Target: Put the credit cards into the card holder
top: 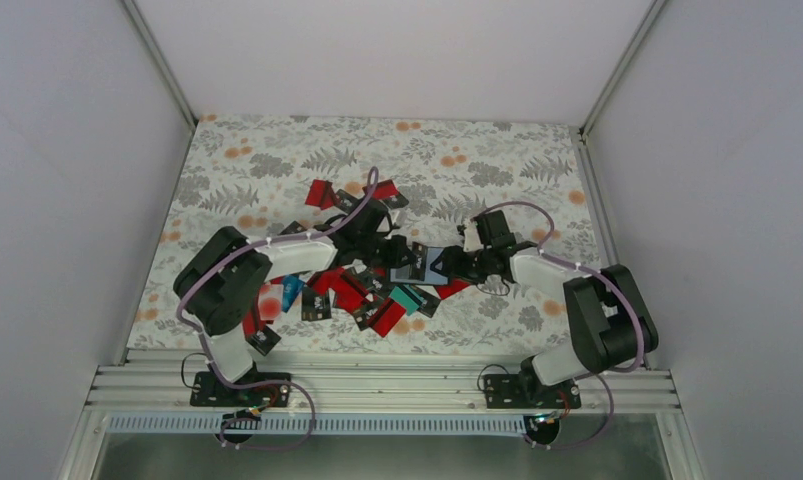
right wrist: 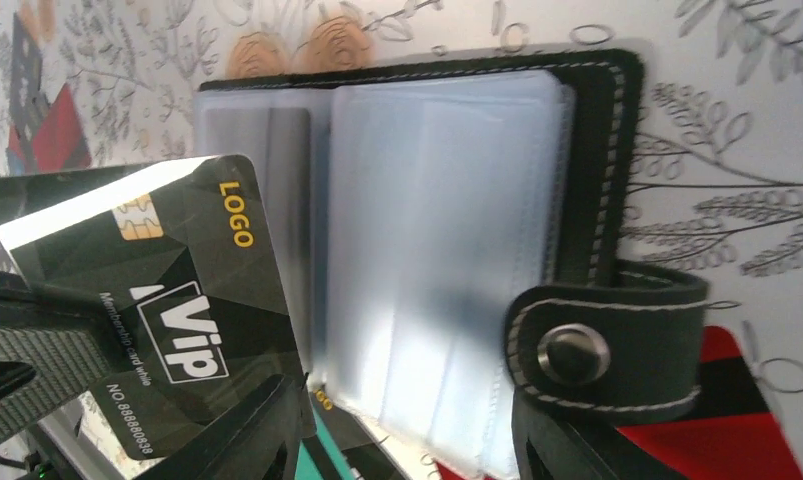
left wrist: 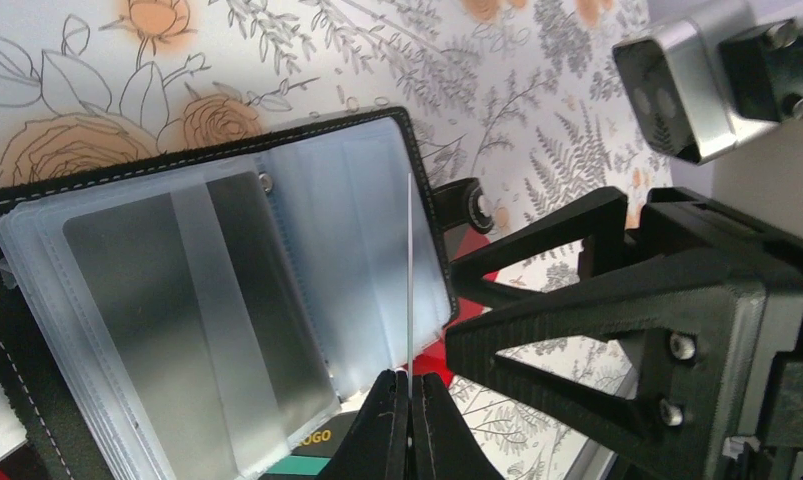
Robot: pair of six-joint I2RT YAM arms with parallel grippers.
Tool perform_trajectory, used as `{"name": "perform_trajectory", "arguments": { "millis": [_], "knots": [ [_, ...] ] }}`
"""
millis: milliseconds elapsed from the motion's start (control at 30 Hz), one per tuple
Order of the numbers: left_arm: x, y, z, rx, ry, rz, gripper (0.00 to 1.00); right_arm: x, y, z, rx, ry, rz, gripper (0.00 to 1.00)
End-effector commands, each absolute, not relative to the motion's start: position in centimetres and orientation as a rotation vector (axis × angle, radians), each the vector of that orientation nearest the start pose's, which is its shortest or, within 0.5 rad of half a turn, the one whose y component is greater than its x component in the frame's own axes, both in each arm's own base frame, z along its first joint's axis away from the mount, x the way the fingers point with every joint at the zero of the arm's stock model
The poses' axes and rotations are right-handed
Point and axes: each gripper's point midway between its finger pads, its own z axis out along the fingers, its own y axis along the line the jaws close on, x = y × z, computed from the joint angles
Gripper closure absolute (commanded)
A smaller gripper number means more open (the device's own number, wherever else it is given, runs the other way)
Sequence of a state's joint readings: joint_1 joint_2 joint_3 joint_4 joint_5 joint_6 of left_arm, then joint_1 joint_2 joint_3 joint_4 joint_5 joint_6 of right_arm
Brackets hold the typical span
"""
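The card holder [right wrist: 577,180] lies open on the floral table, its clear plastic sleeves [left wrist: 227,300] facing up and its snap strap [right wrist: 597,345] hanging to one side; it also shows in the top view [top: 429,264]. My left gripper [left wrist: 409,400] is shut on a black "Vip" credit card [right wrist: 167,310], seen edge-on in the left wrist view [left wrist: 409,270], over the holder's sleeves. My right gripper [right wrist: 402,435] is open, its fingers on either side of the sleeve stack's near edge. Other credit cards [top: 349,292], red, black and teal, lie in a pile beside the holder.
More red cards [top: 322,193] lie beyond the left arm, and one black card [top: 263,339] lies near the left arm's base. The two grippers [top: 417,258] are very close together over the holder. White walls enclose the table on three sides.
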State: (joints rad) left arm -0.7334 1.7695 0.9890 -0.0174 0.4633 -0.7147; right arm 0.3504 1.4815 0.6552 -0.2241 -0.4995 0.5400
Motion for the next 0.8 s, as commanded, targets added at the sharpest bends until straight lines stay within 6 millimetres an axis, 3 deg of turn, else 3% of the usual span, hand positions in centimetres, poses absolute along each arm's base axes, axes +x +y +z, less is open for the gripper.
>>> {"name": "perform_trajectory", "arguments": {
  "millis": [0,267,767],
  "knots": [
    [28.6,-36.7,7.6,0.311,2.605,-1.191,0.98,28.7,18.0,4.4,0.064,2.696,0.93,0.45],
    [29.3,-36.9,6.5,0.272,2.623,-1.157,0.98,28.4,16.5,3.1,0.113,2.716,0.898,0.45],
    [29.9,-36.9,5.2,0.22,2.653,-1.131,0.98,28.1,15.9,2.3,0.124,2.725,0.918,0.49]
  ]
}}
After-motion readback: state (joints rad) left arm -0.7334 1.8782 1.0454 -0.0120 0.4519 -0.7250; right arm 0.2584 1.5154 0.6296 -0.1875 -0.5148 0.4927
